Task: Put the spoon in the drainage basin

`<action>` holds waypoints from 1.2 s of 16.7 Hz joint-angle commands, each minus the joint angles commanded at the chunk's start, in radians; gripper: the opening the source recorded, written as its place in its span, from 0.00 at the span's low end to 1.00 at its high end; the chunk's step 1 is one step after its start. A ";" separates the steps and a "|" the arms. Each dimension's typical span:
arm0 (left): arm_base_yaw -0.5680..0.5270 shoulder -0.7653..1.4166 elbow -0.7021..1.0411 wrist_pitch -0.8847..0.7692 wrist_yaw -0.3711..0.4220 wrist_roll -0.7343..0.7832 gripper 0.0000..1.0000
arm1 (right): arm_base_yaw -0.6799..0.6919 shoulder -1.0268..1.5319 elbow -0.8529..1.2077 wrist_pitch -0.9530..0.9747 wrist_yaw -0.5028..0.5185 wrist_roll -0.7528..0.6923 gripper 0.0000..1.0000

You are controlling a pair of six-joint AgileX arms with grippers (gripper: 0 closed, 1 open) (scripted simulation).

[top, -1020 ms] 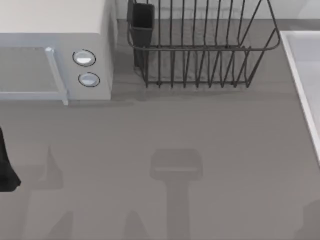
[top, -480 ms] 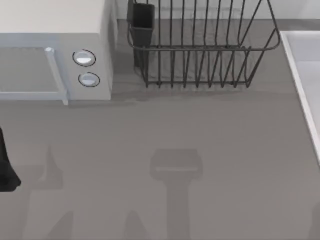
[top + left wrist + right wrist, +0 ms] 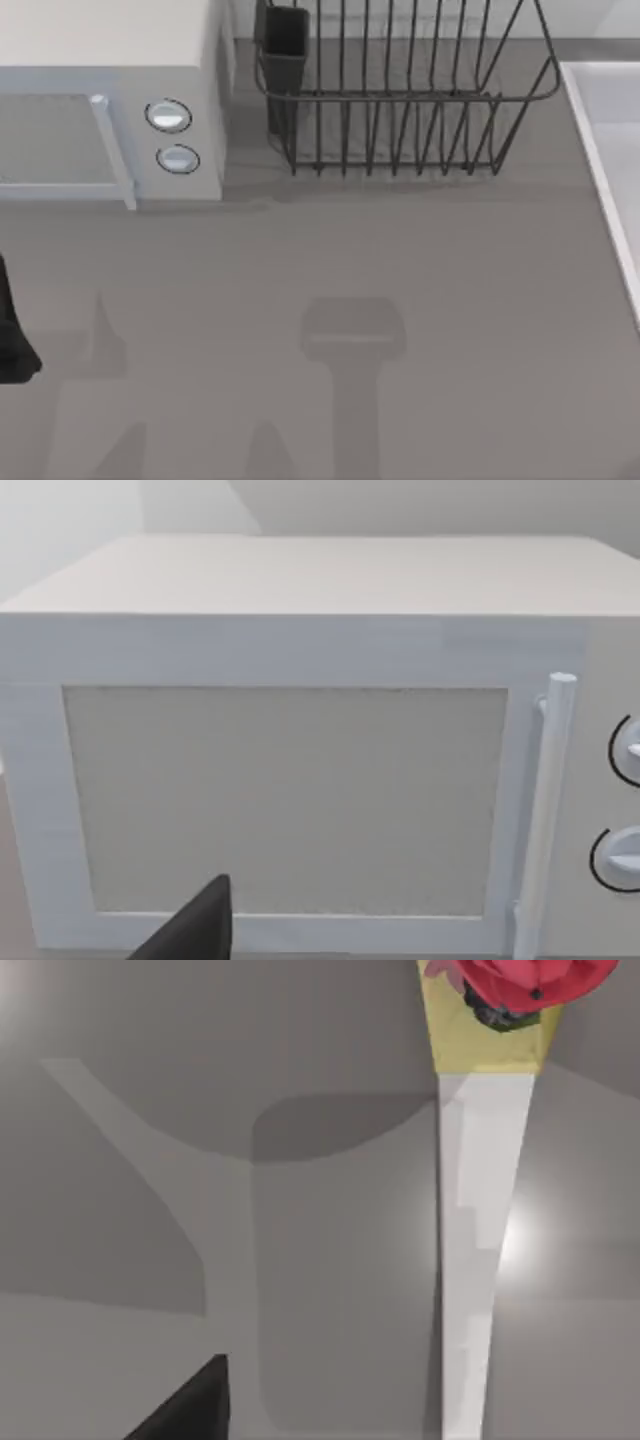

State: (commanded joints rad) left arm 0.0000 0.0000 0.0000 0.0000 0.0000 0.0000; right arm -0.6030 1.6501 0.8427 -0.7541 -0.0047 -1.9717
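Top view: the right arm's shadow has gone from the lower-right corner, so the approach is under way. Right wrist view: spoon (image 3: 478, 1260) lies on the surface (image 3: 330, 1290), right of frame. I cannot tell whether the right gripper (image 3: 195, 1405) is apart or together. Dish rack (image 3: 400, 110) at upper middle. Left arm (image 3: 12, 340) parked at left edge.

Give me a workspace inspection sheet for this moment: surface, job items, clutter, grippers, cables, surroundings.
Surface: grey table, shadows on it.
Job's things: white spoon handle with yellow and red end, lying on the table in the right wrist view; wire drainage basin at the far edge, with a dark cup at its left corner.
Clutter: microwave, door shut, far left.
Grippers: left gripper at the left edge; fingers not readable.
Cables: nothing seen.
Surroundings: pale slab at the right edge.
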 joint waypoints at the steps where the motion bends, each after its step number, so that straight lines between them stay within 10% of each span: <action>1: 0.000 0.000 0.000 0.000 0.000 0.000 1.00 | 0.000 0.024 -0.027 0.051 0.000 0.001 1.00; 9: 0.000 0.000 0.000 0.000 0.000 0.000 1.00 | 0.001 0.076 -0.087 0.152 0.000 0.003 1.00; 20: 0.000 0.000 0.000 0.000 0.000 0.000 1.00 | 0.001 0.076 -0.087 0.152 0.000 0.003 0.17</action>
State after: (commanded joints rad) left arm 0.0000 0.0000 0.0000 0.0000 0.0000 0.0000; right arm -0.6018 1.7261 0.7559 -0.6026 -0.0045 -1.9691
